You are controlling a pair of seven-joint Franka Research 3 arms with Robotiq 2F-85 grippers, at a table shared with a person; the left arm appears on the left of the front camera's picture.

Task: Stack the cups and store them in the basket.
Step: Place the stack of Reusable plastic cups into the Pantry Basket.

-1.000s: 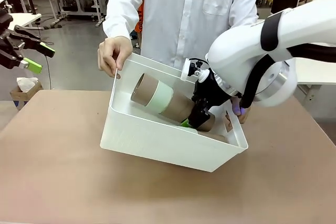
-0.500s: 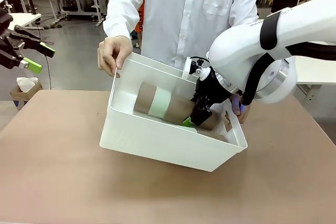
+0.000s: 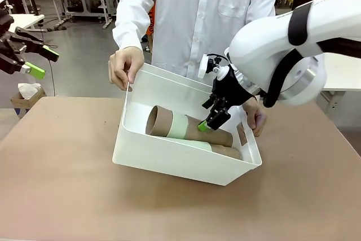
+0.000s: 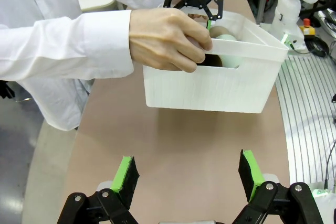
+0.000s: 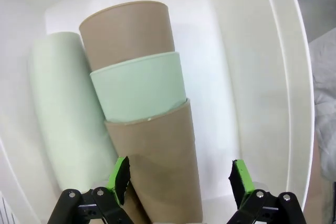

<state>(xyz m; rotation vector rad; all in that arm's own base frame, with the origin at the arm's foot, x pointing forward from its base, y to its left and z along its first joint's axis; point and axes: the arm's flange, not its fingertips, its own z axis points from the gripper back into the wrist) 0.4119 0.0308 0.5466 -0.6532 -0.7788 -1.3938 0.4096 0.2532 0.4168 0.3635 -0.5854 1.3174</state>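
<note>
one basket, two grippers, five visible cups

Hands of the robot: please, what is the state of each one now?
Left hand: open, holding nothing, above the table.
Right hand: open, holding nothing, above the stacked cups in the basket.

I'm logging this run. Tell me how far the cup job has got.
Mostly done, it looks: a nested stack of cups, tan, mint, tan, lies on its side in the white basket, beside a mint cup and a tan one. In hand: the right gripper hangs open just above the stack, holding nothing, while the person's hands hold the basket tilted. The left gripper is open, off to the side. I can't count all the cups.
</note>
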